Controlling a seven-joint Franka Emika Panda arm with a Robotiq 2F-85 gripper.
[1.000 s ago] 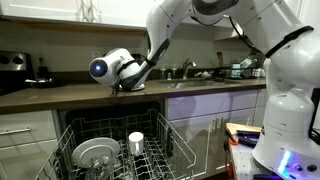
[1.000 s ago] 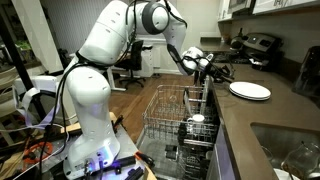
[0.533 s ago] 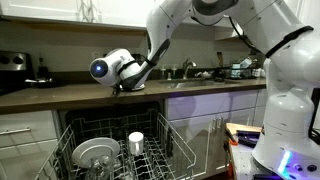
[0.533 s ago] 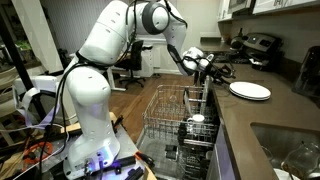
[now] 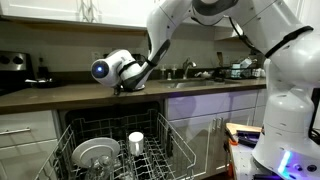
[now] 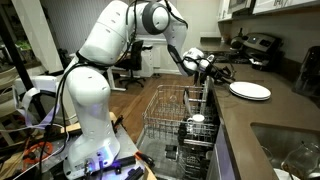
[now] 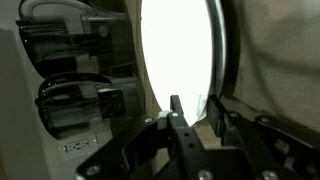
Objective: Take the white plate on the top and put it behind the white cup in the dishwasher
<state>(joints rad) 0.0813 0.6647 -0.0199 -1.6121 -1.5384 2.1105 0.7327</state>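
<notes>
Nothing was seen to have shifted since the earlier frames: arm, dishes and dishwasher door all stood as before. In an exterior view the arm [image 5: 165,30] reached down to the counter [image 5: 60,93], with the gripper [image 5: 120,86] low at its surface; the white plate could not be made out behind it. Below, the dishwasher [image 5: 110,125] stood open with its rack [image 5: 172,152] drawn out, the white cup [image 5: 136,142] upright in the rack and a white dish [image 5: 95,153] just beside it. In an exterior view from the other end, the white plate [image 6: 250,91] lay flat on the counter [image 6: 250,125], well apart from the cup [image 6: 197,120] in the rack [image 6: 165,110], and the gripper [image 6: 217,72] sat at the plate's edge. In the wrist view the plate [image 7: 180,50] filled the upper picture, and the gripper [image 7: 197,105] straddled its rim, one of the fingers [image 7: 178,125] over the plate's face and its partner outside the rim. The fingers were partly drawn in; whether they pinched the rim could not be told.
</notes>
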